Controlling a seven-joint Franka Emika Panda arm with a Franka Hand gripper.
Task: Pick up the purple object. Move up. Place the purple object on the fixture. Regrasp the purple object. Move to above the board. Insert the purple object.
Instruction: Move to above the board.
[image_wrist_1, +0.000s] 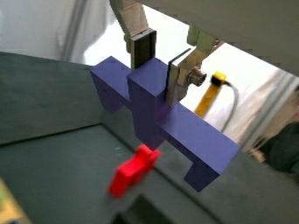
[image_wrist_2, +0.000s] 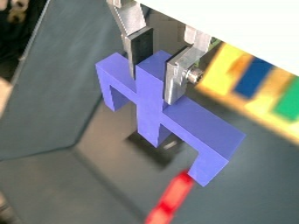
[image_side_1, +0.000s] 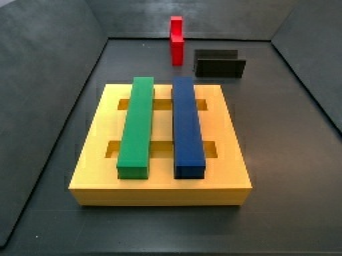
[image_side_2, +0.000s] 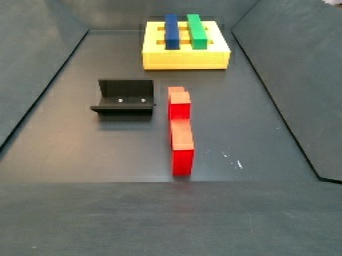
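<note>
My gripper (image_wrist_1: 160, 68) shows in both wrist views, shut on the purple object (image_wrist_1: 152, 109), a comb-shaped block with short prongs. Its silver fingers clamp the block's middle prong (image_wrist_2: 149, 92), and the block hangs in the air under the gripper (image_wrist_2: 158, 70). Below it in a wrist view lies the dark fixture (image_wrist_2: 162, 145). Neither the gripper nor the purple object appears in the side views. There the black fixture (image_side_1: 221, 65) (image_side_2: 123, 98) stands bare on the floor. The yellow board (image_side_1: 94, 150) (image_side_2: 154, 60) lies apart from it.
A green bar (image_side_1: 135, 125) and a blue bar (image_side_1: 189, 125) sit in the board's slots. A red bar (image_side_2: 179, 130) (image_side_1: 177, 40) stands close beside the fixture and shows under the held block (image_wrist_1: 132, 171) (image_wrist_2: 176, 197). Dark walls ring the floor.
</note>
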